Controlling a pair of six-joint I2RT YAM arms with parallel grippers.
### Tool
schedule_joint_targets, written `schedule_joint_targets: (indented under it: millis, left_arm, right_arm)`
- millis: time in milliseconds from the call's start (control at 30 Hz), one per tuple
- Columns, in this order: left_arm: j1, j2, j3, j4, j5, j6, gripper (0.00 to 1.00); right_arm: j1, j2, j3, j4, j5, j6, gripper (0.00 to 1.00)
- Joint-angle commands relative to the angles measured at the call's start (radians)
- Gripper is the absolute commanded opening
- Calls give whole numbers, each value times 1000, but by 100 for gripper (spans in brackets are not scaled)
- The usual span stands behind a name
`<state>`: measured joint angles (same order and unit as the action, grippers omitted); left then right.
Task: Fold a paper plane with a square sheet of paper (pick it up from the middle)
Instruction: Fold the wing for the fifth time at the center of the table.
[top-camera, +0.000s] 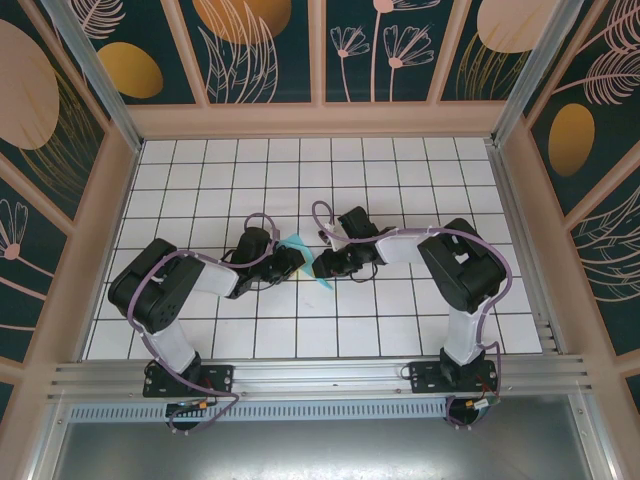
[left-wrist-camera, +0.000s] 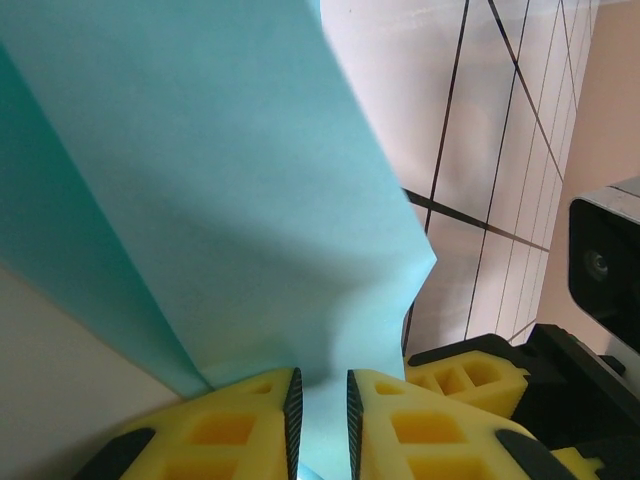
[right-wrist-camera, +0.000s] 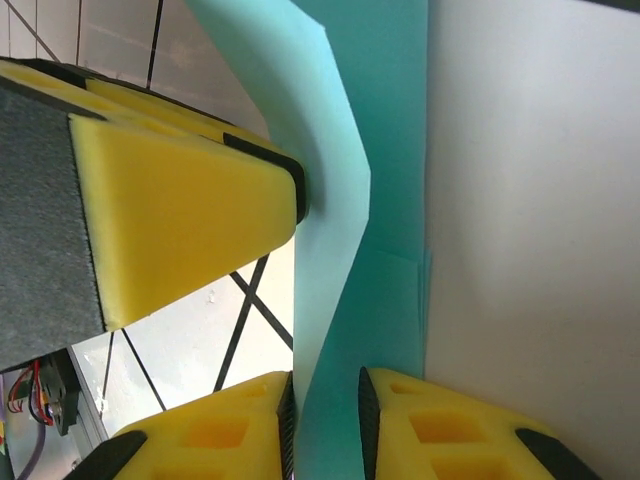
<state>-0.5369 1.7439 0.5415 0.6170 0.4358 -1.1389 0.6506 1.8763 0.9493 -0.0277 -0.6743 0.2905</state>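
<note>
The square sheet of paper (top-camera: 325, 282) is light blue, bent and folded into layers, and stands between my two grippers at mid-table. In the left wrist view the paper (left-wrist-camera: 250, 200) runs down into the narrow gap of my left gripper (left-wrist-camera: 320, 425), whose pads stand slightly apart. The right wrist view has folded layers of the paper (right-wrist-camera: 390, 150) passing between the pads of my right gripper (right-wrist-camera: 328, 425), which are also a little apart. A yellow finger (right-wrist-camera: 180, 200) of the left gripper touches the sheet's side. From above, the left gripper (top-camera: 298, 262) and right gripper (top-camera: 320, 265) nearly meet. A paper plane is being made.
The white grid table (top-camera: 300, 170) stretches behind the grippers to the patterned back wall (top-camera: 320, 60). Side walls (top-camera: 90, 200) close in left and right. An aluminium rail (top-camera: 320, 375) runs along the near edge by both arm bases. The right gripper's fingers (left-wrist-camera: 465, 378) sit close beside the left one's.
</note>
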Motion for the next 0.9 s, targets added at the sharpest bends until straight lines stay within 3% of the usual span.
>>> schedule_joint_targets:
  millis: [0, 367, 867]
  left_arm:
    - [-3, 20, 1, -31, -21, -10, 23]
    - [-3, -24, 0, -10, -6, 8, 24]
    - [-33, -36, -8, 76, 50, -1, 26]
  right_arm:
    - [3, -29, 5, -55, 21, -50, 24]
    - [1, 89, 21, -63, -10, -62, 5]
    - [-13, 122, 39, -92, -15, -44, 4]
